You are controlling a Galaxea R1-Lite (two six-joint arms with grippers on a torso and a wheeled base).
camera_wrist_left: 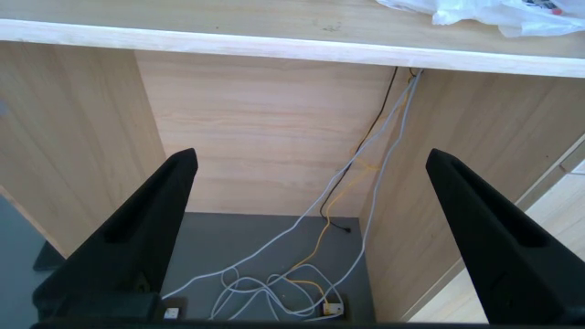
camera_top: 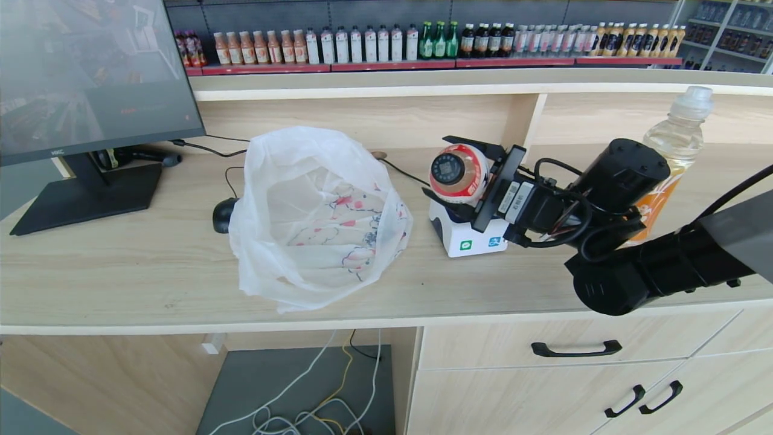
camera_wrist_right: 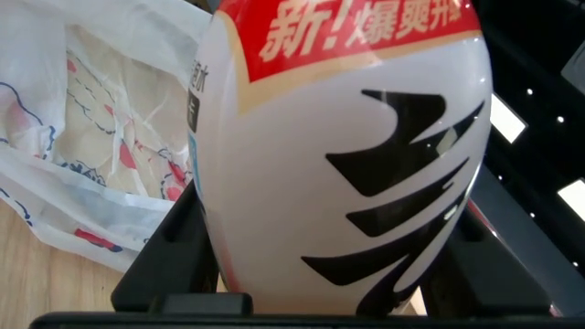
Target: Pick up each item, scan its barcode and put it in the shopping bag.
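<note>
My right gripper [camera_top: 460, 175] is shut on a round white and red bottle [camera_top: 470, 181] with black stripes, held upright just above the white scanner box [camera_top: 468, 241]. The bottle's cap faces up. In the right wrist view the bottle [camera_wrist_right: 347, 155] sits between the dark fingers [camera_wrist_right: 164, 265], with the bag [camera_wrist_right: 101, 137] beyond it. The clear plastic shopping bag [camera_top: 314, 217] stands open on the counter, left of the scanner, with a pattern printed on it. My left gripper [camera_wrist_left: 311, 228] hangs open below the counter edge [camera_wrist_left: 274, 41], holding nothing.
A tall bottle [camera_top: 676, 139] with an orange label stands behind my right arm. A monitor [camera_top: 90, 66] and a black mouse [camera_top: 223, 214] sit left of the bag. Loose cables [camera_wrist_left: 302, 274] lie on the floor under the counter. Drawers with black handles [camera_top: 577, 349] are below right.
</note>
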